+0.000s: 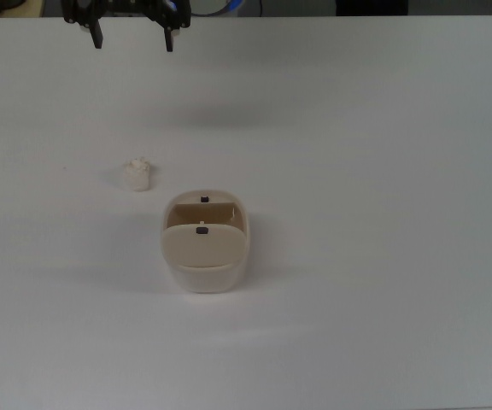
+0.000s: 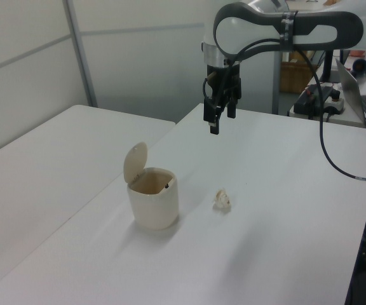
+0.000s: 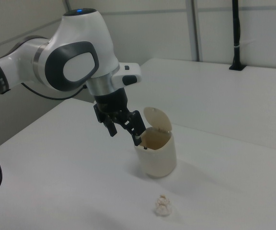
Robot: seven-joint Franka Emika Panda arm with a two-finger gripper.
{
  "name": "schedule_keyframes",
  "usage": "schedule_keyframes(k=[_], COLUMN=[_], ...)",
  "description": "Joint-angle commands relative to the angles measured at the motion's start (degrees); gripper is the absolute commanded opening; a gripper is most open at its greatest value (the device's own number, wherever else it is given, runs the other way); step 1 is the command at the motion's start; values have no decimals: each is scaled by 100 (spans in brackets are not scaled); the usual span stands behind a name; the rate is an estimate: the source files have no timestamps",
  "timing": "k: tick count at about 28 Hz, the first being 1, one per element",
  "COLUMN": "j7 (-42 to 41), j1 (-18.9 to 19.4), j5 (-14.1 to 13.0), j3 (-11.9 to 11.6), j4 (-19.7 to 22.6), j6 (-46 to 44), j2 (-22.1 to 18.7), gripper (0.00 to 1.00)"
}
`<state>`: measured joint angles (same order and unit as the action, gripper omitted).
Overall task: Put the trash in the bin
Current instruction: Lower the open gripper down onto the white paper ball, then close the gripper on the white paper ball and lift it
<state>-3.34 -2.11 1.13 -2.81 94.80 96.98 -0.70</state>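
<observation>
The scene is evenly and brightly lit from overhead. The white table (image 1: 383,171) is nearly washed out in the top view. Soft, faint shadows are cast beside the bin (image 1: 205,243) and the trash (image 1: 137,174). Slight softness is seen throughout; no strong glare is noted.

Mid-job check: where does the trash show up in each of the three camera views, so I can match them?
Top view: the trash lies left of centre, up-left of the bin.
Left view: trash near centre, right of the bin.
Right view: trash at the bottom edge, below the bin.
Shared landmark: the open-lidded bin, apart from the trash in every view.
</observation>
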Motion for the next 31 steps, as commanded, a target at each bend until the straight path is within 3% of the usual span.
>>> schedule_keyframes(k=[1,11,15,21,31], j7=[-18,-316,-325,-255,132], j1=[0,-8,-17,0,-26], j5=[-42,1,36,423,889], j3=[-18,-35,-35,-26,-35], j4=[109,153,600,1401,1419], j6=[137,268,803,1744,2536], j2=[60,474,544,799,1801], gripper=[100,100,100,100,97])
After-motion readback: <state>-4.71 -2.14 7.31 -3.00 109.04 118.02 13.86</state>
